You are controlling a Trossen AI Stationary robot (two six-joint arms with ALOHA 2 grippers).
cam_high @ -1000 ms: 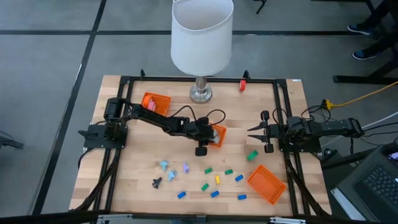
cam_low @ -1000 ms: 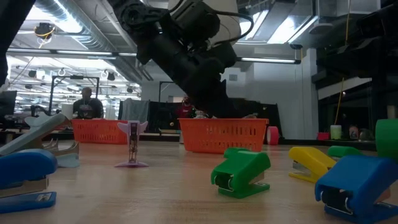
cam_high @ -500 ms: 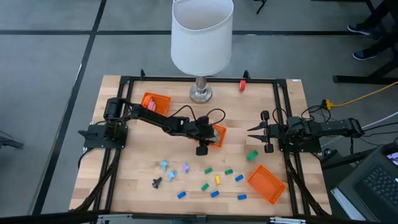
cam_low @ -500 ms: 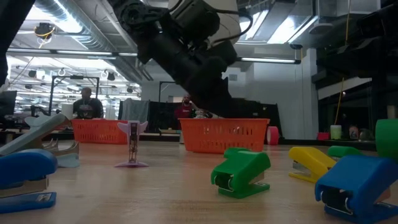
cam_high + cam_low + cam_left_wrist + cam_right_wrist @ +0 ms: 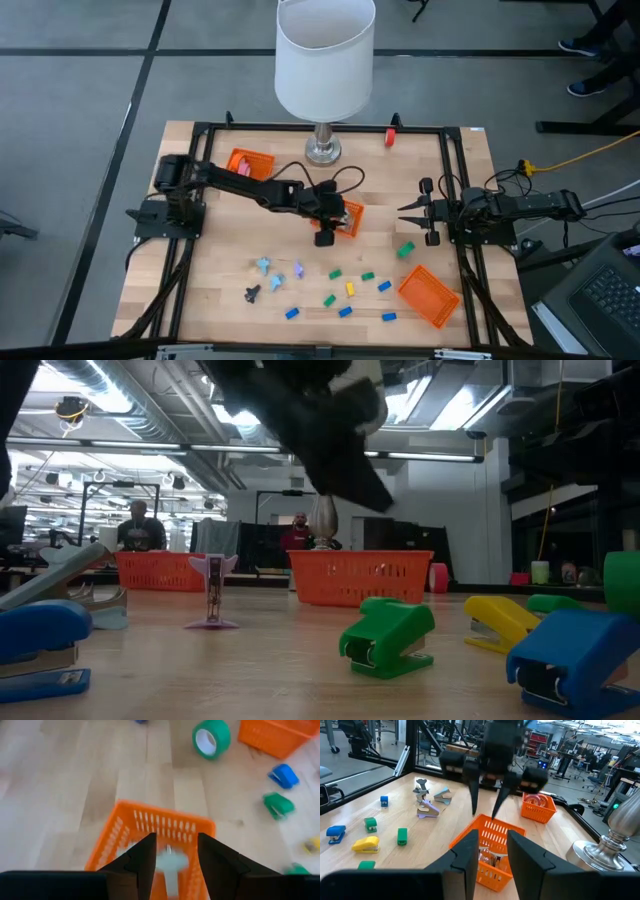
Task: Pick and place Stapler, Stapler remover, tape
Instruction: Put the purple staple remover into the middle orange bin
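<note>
Front staplers: small blue (image 5: pixel 575 660), green (image 5: pixel 388 635) and yellow (image 5: pixel 500 618) staplers lie loose on the table on the camera side of the middle orange basket (image 5: pixel 348 216), well apart from it, not yet collected.
Stapler removers: four pale and dark claw pieces (image 5: pixel 262 266) lie near the staplers, also in front of that basket and off toward the left arm's side.
Green tape roll (image 5: pixel 211 737): on the wood beside the basket, toward the right arm, untouched.
Pale piece (image 5: pixel 169 862): it lies inside the basket, directly under the left arm's fingers. It looks like a stapler remover, though it is too blurred to be sure.
Left gripper (image 5: pixel 484 814): it hangs just above the basket with its fingers partly open and nothing between them.
Change: half a second ago the arm sat low against the basket's rim; now it has lifted clear.
Meaning: I judge one drop is finished and the arm is free to go for the next loose item.
Right gripper (image 5: pixel 425 212): it waits level with the basket on its own side, fingers apart, empty.
Far basket (image 5: pixel 250 163): behind the middle basket on the left arm's side, holding something pink.
Red tape roll (image 5: pixel 391 137): at the far table edge, well beyond the basket.
</note>
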